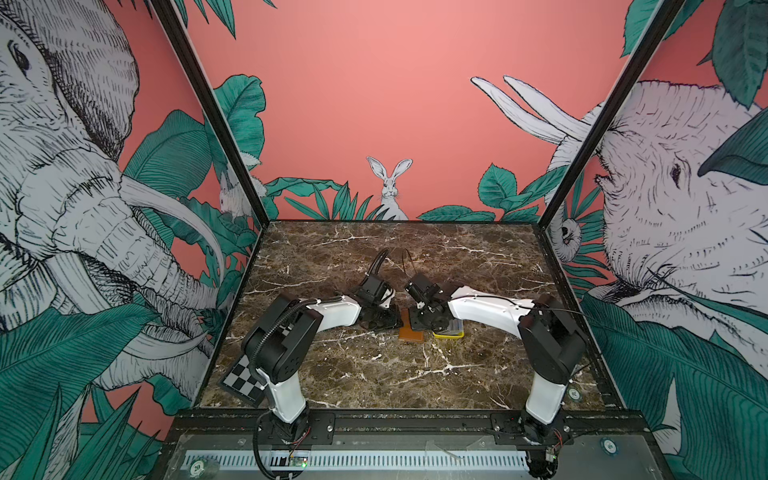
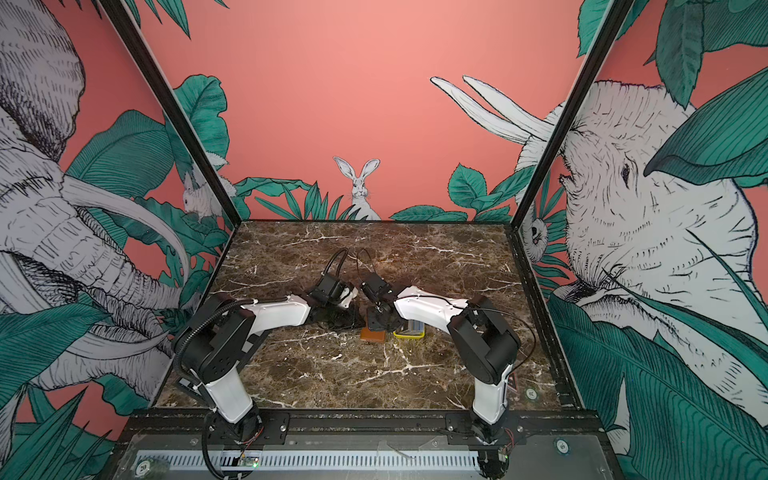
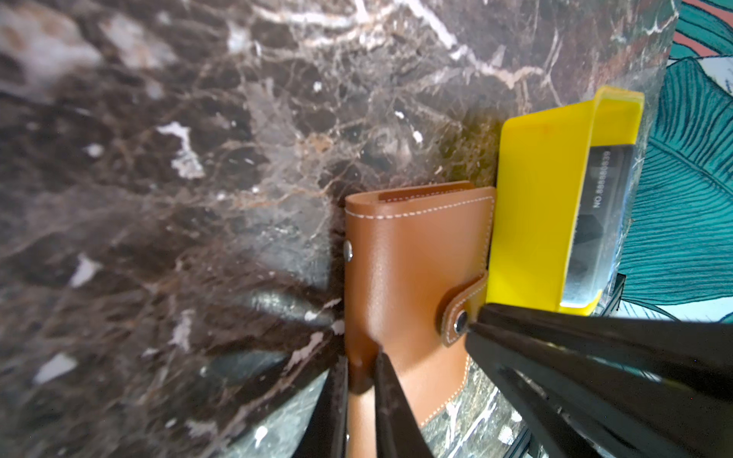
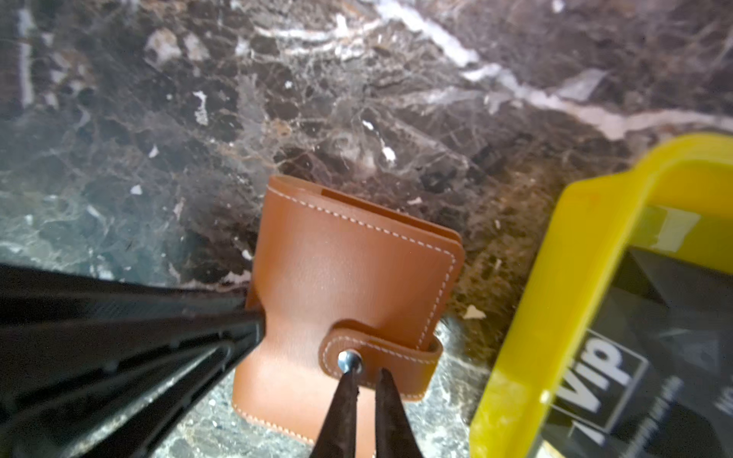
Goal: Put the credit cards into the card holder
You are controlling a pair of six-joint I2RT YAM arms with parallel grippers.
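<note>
left gripper (image 3: 361, 368) clamped on the spine edge of the card holder (image 4: 349, 277); right gripper (image 4: 365, 376), tips almost together, rests on its snap tab (image 4: 380, 353), pinching or not i cannot tell. the holder lies snapped closed just beside the yellow tray (image 4: 567, 277) holding the credit cards (image 4: 654, 337), so no card is in yet
</note>
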